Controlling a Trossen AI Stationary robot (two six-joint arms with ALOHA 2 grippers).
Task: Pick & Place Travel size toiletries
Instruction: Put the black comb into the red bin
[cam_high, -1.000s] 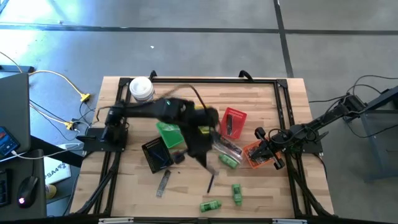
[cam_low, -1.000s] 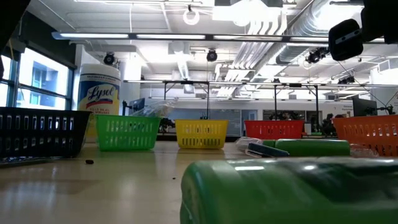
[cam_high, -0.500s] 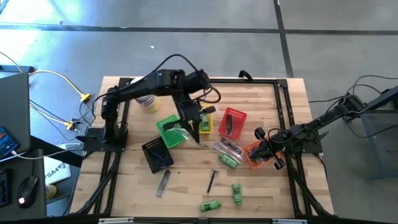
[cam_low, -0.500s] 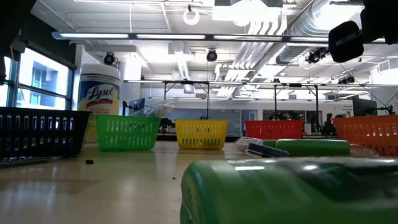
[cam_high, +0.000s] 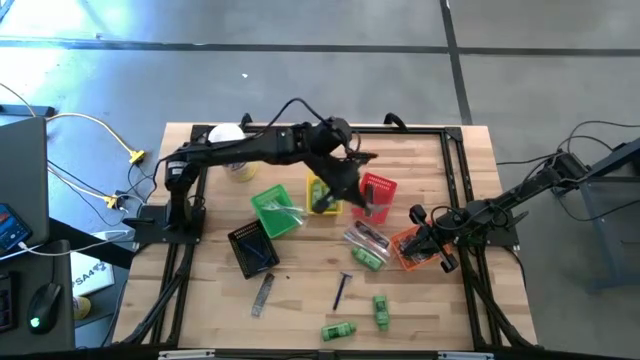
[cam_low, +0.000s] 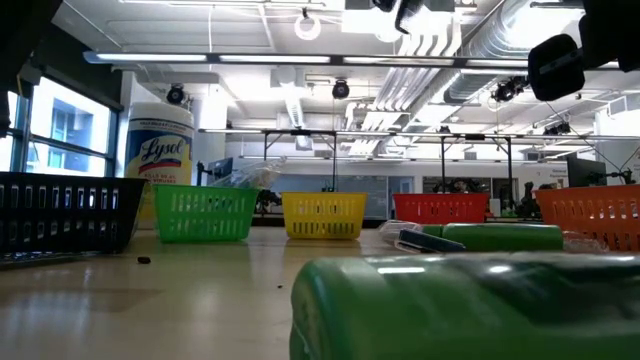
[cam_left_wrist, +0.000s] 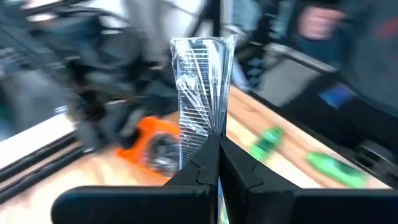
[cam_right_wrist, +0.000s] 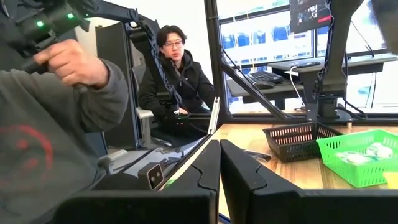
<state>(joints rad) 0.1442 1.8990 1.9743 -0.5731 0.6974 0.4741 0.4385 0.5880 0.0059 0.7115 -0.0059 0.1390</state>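
My left gripper (cam_high: 350, 192) hangs over the gap between the yellow basket (cam_high: 322, 196) and the red basket (cam_high: 378, 195), shut on a comb in a clear wrapper (cam_left_wrist: 199, 93). Other toiletries lie on the table: green bottles (cam_high: 338, 330) (cam_high: 381, 310) (cam_high: 367, 258), a dark razor (cam_high: 342, 290), a grey comb (cam_high: 263, 293) and clear packets (cam_high: 365, 237). My right gripper (cam_right_wrist: 219, 163) waits shut at the table's right side, beside the orange basket (cam_high: 408, 248). My left gripper pinches the wrapped comb's near end (cam_left_wrist: 210, 138) between its two fingers (cam_left_wrist: 239, 171). The comb sticks out straight past the fingertips, in line with them. It is lifted clear of the table and the baskets.
A green basket (cam_high: 272, 212) and a black basket (cam_high: 252, 248) stand left of centre. A white canister (cam_high: 226, 134) stands at the far left, partly behind my left arm. One green bottle (cam_low: 470, 310) lies right in front of the low camera. People sit beyond the table (cam_right_wrist: 174, 81).
My left gripper has carried the wrapped comb from over the table's middle toward the far edge, then toward the right edge, and now hangs by the yellow and red baskets. It has tipped up, closer to level. It has stayed shut on the comb.
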